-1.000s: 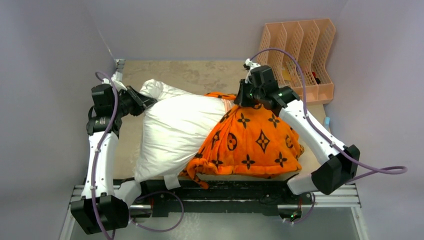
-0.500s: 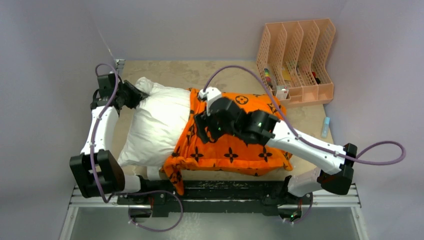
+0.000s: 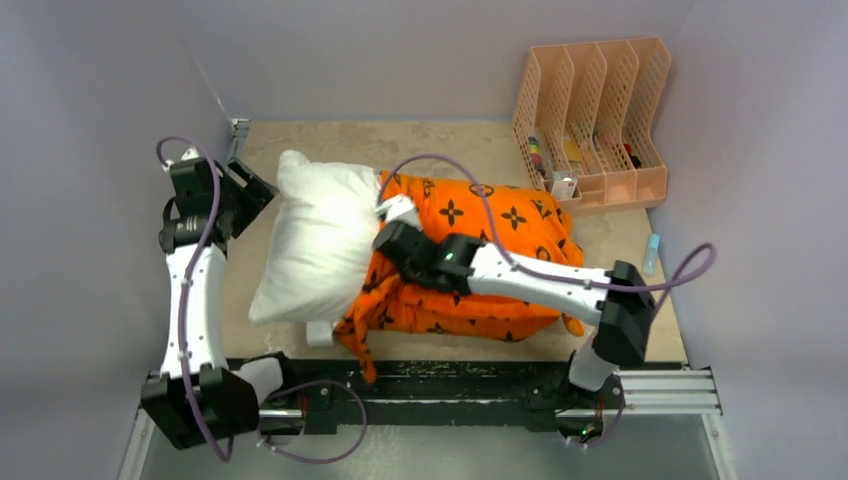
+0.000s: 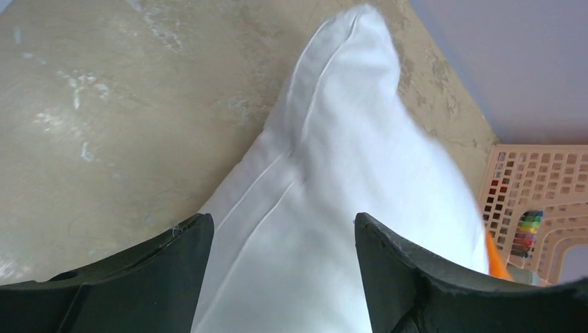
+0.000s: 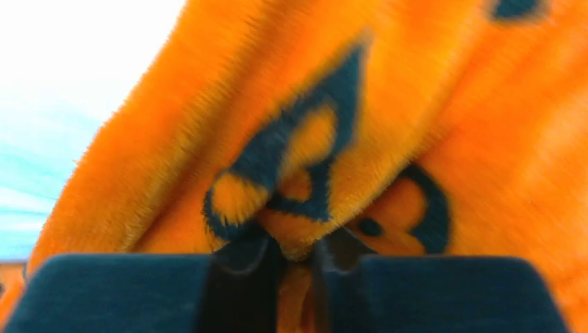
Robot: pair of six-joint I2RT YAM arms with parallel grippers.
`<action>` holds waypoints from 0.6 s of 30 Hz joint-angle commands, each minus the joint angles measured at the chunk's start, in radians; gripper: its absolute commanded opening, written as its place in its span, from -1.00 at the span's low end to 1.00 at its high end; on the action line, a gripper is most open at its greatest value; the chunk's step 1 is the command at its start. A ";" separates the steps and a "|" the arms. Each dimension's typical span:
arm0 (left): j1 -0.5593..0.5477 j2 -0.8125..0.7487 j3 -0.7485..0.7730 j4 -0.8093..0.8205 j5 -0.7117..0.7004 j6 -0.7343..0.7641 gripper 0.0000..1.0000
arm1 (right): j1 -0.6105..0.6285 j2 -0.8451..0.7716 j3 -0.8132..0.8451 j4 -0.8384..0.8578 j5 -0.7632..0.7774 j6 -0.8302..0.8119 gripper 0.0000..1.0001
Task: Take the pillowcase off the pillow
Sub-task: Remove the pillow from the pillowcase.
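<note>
Pillowcase (image 3: 500,225) looks roughly half off: the orange plush is bunched over the right half of the pillow (image 3: 315,240) mid-tabletop (image 3: 400,140), and the left half is bare white. Right pincer (image 5: 291,253) is clenched on a fold of the pillowcase near its open edge. Left pincer (image 4: 283,229) is spread wide, just left of the pillow's left end, not visibly pinching. Step in hand: the peel. Next, my guess: left clamps the pillow as anchor, right drags the cover rightward.

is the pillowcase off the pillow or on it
Partly on: the pillow's left end lies bare; the pillowcase covers its right part, with fabric pinched in the right gripper.
</note>
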 commanded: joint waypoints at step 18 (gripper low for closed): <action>-0.001 -0.311 -0.412 0.205 0.565 -0.061 0.56 | -0.362 -0.038 0.163 0.137 -0.247 -0.272 -0.78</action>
